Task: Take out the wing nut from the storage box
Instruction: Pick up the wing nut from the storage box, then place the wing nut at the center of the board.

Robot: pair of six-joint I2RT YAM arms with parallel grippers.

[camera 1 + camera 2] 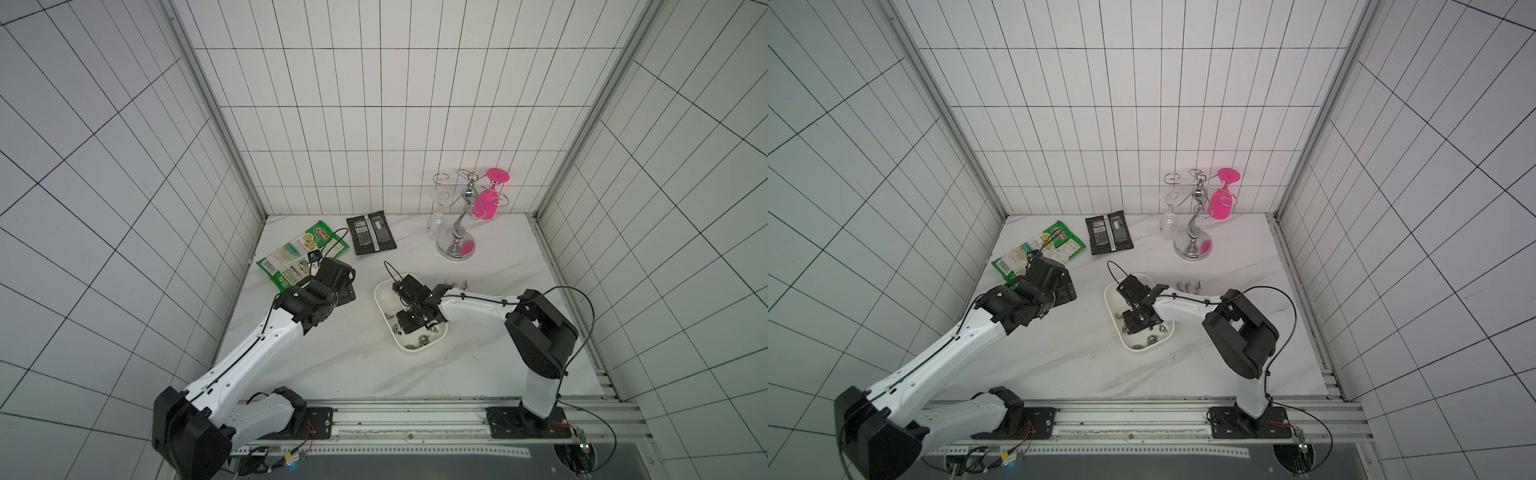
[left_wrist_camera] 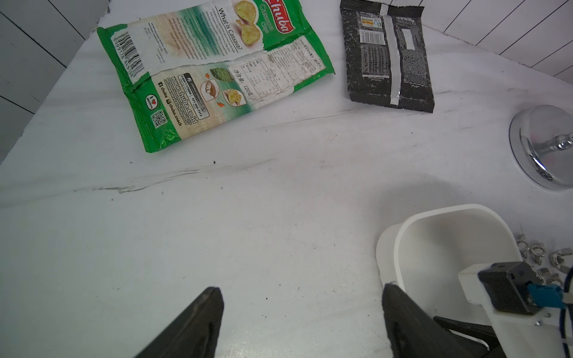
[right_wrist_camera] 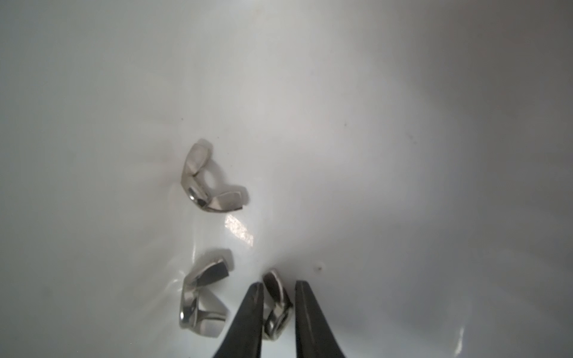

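Bright even light, blurry right-wrist close-up

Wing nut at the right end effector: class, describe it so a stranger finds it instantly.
Find the white storage box mid-table. Inside, take the wing nut between the fingers of the right end effector; its neighbours lie free.
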